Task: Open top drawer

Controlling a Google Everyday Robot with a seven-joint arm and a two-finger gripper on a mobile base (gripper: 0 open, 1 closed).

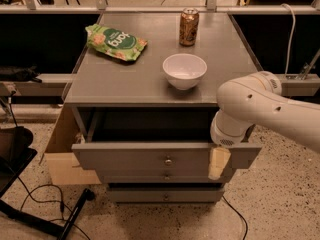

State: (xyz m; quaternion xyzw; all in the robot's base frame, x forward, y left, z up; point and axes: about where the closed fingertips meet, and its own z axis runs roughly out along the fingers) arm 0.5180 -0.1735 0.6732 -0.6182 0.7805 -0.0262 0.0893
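The top drawer is a wide grey front with a small round metal knob at its centre. It stands pulled out from the grey cabinet, with a dark gap behind the front; its inside is hidden in shadow. My gripper hangs from the white arm and lies over the right part of the drawer front, to the right of the knob and apart from it.
Two narrower grey drawers sit below. On the cabinet top are a white bowl, a brown can and a green snack bag. A cardboard box stands at the left, and cables lie on the floor.
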